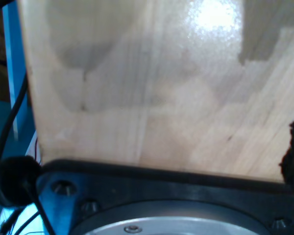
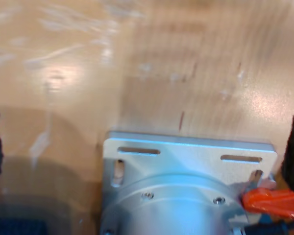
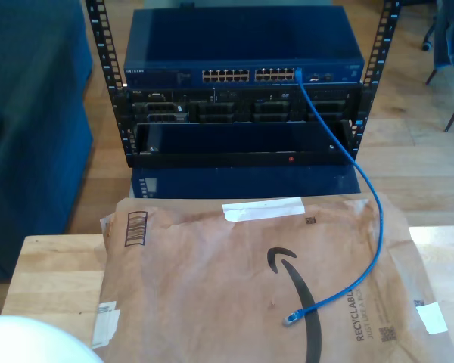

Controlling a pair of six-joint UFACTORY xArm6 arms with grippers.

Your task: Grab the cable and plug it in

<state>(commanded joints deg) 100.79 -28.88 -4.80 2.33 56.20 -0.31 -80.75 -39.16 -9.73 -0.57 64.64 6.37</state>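
Envelope (image 3: 212, 280) w/ cable (image 3: 363, 249) atop

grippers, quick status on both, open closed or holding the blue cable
My first gripper: open, not holding the cable.
My second gripper: open too.
The blue cable lies free on the brown mailer.

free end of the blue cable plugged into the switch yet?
No. In the exterior view the cable has its free plug lying loose on the brown paper mailer; the far end is in the switch.

The brown paper mailer (image 3: 234, 280) reads "RECYCLABLE" beside a black smile-arrow logo.
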